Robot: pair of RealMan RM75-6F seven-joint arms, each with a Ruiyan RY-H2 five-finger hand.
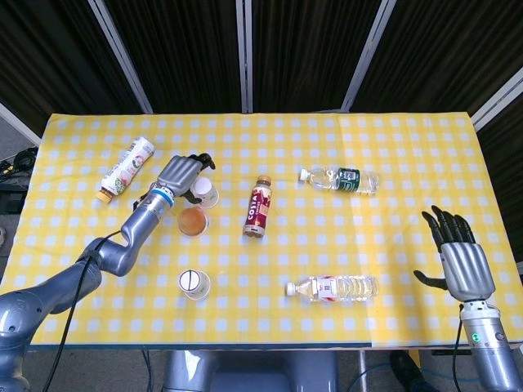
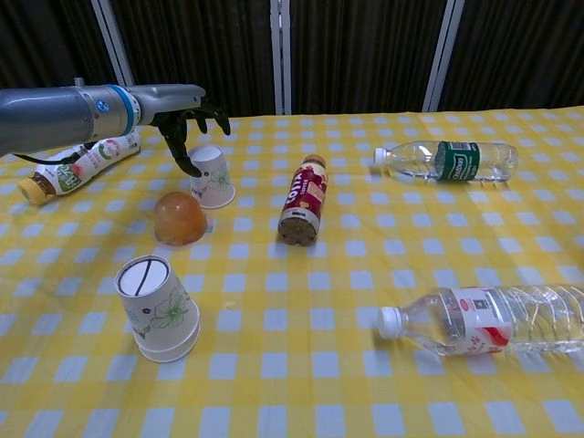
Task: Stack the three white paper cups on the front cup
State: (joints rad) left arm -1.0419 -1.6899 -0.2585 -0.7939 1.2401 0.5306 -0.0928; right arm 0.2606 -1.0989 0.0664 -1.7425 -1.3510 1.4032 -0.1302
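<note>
Left hand (image 1: pixel 181 173) reaches over the rear paper cup (image 1: pixel 206 193), fingers apart and curled above it; the chest view shows the fingertips (image 2: pixel 189 164) just beside the cup's upturned base, but whether they touch it I cannot tell, and nothing is gripped. Right hand (image 1: pixel 462 260) appears only in the head view, low at the table's right edge with fingers spread and holding nothing; the chest view does not reach it. The front cup (image 1: pixel 194 284) stands upside down near the front edge, well apart from the rear one; the chest view shows a floral print on its side, which the head view is too small to resolve. Between them sits an orange dome-shaped object (image 2: pixel 179 218); what it is cannot be made out. A brown bottle (image 1: pixel 258 207) lies beside the cups. The chest view cuts off the clear bottle (image 2: pixel 484 319) at its right edge, while the head view shows it whole
</note>
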